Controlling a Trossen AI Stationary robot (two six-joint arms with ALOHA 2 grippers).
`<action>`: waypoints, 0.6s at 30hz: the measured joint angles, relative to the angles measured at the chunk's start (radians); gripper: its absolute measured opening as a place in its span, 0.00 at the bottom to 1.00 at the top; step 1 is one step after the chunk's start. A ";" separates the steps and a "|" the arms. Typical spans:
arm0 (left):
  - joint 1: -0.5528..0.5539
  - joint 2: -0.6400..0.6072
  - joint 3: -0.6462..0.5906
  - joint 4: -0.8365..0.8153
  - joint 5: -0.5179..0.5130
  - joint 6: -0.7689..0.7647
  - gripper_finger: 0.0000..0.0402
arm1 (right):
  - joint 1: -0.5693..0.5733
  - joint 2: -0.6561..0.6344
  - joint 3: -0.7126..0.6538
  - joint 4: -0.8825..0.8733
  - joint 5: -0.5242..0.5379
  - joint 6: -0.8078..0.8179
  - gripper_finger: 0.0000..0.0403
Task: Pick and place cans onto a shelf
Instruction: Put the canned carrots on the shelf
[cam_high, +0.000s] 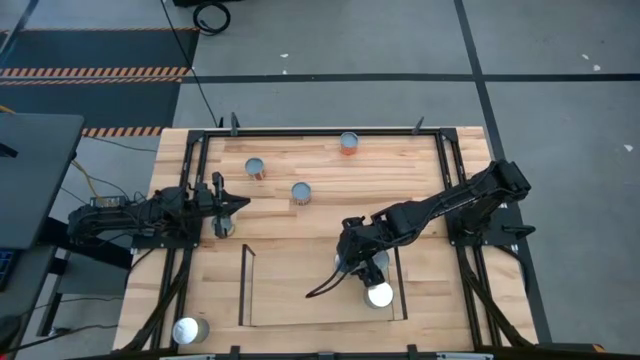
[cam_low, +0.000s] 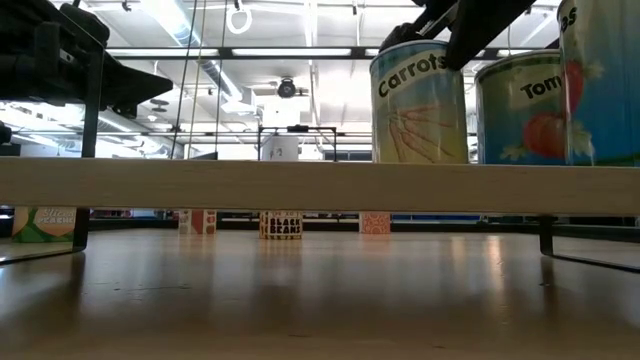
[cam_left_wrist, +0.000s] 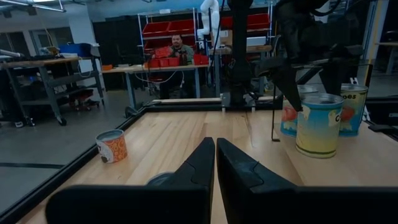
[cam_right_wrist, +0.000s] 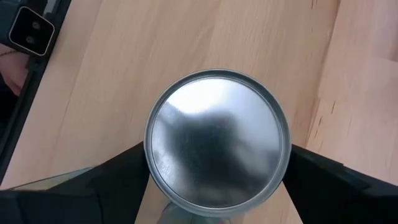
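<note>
My right gripper (cam_high: 352, 258) is over the shelf (cam_high: 300, 300), shut on a can labelled Carrots (cam_low: 420, 100). The can's silver top (cam_right_wrist: 217, 140) fills the right wrist view. Two more cans (cam_low: 515, 105) (cam_low: 600, 80) stand on the shelf's base beside it. My left gripper (cam_left_wrist: 215, 163) is shut and empty at the table's left (cam_high: 232, 205), with one can (cam_high: 225, 228) standing close by it. Other cans stand loose on the table at the far side (cam_high: 348, 142), at mid-left (cam_high: 257, 168), in the middle (cam_high: 301, 191) and at the near left corner (cam_high: 190, 330). My right gripper pinches the Carrots can between its two fingers (cam_right_wrist: 121, 171), on opposite sides of the wall just under the top rim (cam_right_wrist: 149, 162). The fingers come from above, pointing down. The can is upright, and its bottom looks to rest on the shelf's wood base (cam_low: 420, 185).
The shelf's thin dark rails (cam_high: 245, 285) (cam_high: 400, 290) stand up on either side of its base. A black frame (cam_high: 300, 130) edges the table. A person (cam_left_wrist: 179, 48) sits at a bench in the room beyond the table.
</note>
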 joint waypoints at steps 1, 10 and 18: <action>0.000 0.000 0.000 0.000 0.000 0.000 0.06 | 0.000 0.000 0.000 -0.003 0.000 0.001 0.86; 0.000 0.000 0.000 0.000 0.000 0.000 0.06 | -0.001 0.000 0.002 -0.013 0.002 0.005 0.76; 0.000 0.000 0.000 0.000 0.000 0.000 0.06 | -0.001 -0.001 0.003 -0.043 0.025 0.009 0.80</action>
